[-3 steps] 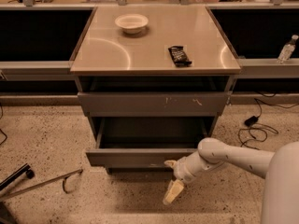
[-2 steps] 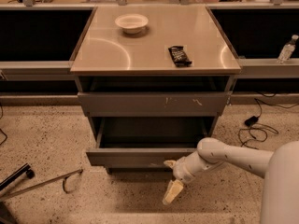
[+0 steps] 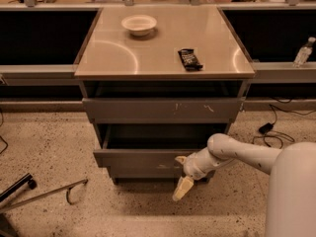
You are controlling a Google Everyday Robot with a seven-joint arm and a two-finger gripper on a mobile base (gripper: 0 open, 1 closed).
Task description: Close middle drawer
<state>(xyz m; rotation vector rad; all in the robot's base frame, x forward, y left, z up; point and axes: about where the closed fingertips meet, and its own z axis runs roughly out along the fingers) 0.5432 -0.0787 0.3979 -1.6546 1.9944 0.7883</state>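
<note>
The middle drawer (image 3: pixel 143 158) is pulled out from the cabinet, and its dark grey interior (image 3: pixel 163 135) shows behind its plain front. My gripper (image 3: pixel 180 174) is at the right part of that front, low down. Its pale fingers are spread: one tip (image 3: pixel 179 159) rests against the drawer front, and the long one (image 3: pixel 182 188) hangs below toward the floor. It holds nothing. The white arm (image 3: pixel 237 152) reaches in from the right. The scratched top drawer front (image 3: pixel 163 110) sits above, and the lowest front (image 3: pixel 143 172) is just under the open drawer.
A white bowl (image 3: pixel 139 24) and a dark wrapped bar (image 3: pixel 189 59) lie on the cabinet top (image 3: pixel 123 58). A plastic bottle (image 3: pixel 302 52) stands on the right ledge. Cables (image 3: pixel 269 127) lie on the speckled floor at right, and a black and metal leg (image 3: pixel 39 194) at left.
</note>
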